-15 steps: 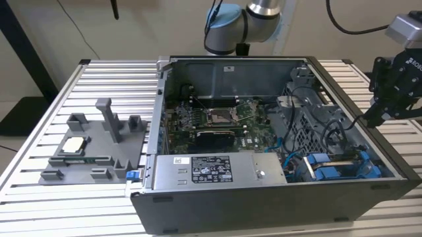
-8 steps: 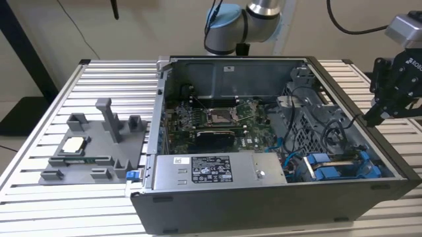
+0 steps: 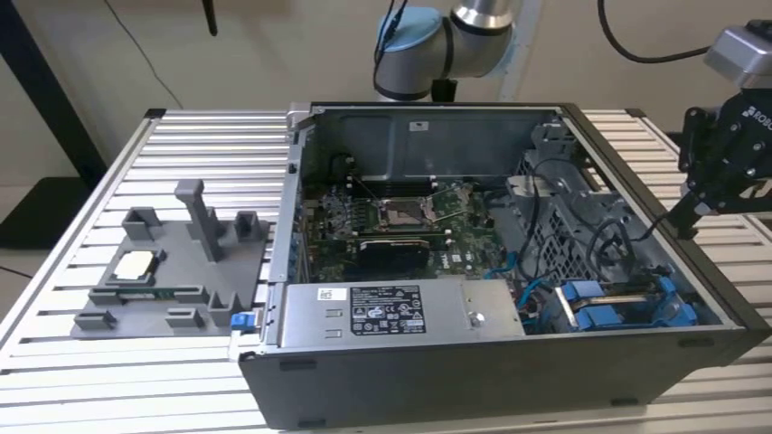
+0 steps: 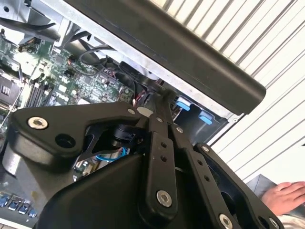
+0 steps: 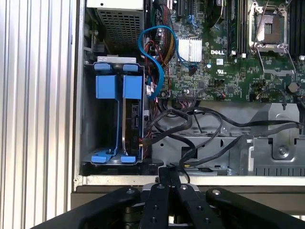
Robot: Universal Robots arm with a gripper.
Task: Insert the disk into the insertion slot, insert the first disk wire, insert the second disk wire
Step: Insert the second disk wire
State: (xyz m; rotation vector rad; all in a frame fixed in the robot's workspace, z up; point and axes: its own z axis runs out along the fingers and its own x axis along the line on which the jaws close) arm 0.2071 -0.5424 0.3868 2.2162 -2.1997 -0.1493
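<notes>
Slatted metal table (image 3: 85, 389) carrying an open computer case (image 3: 483, 384), grey fixture tray (image 3: 181, 249) off at 9 o'clock of the case in the exterior view, grey power-supply box (image 3: 386, 312) along its 6 o'clock wall. The insertion slot (image 5: 88, 124) is in the case's 4 o'clock corner, and the disk (image 5: 125, 121) looks to me to be standing on edge inside it between its blue carrier pieces; I can't tell if it is fully home. My fingers (image 5: 163, 183) are pressed together on a thin black cable from the case, hovering just outside the case wall at 3 o'clock, pointed at the bay. A blue cable (image 5: 151, 57) loops close past the disk's connector side, and black cables (image 5: 200, 126) sprawl over the metal bracket right next to it; I can't tell whether either disk wire is plugged. Risks as I judge them: closed fingers coming in low could clip the case rim; the loose loops could snag a finger and drag a connector sideways; a push on a part-seated disk could jam the carrier; a slip could hit the motherboard (image 5: 228, 62). A person's hand (image 4: 286, 198) rests on the table near the arm, so a collision is possible there too.
</notes>
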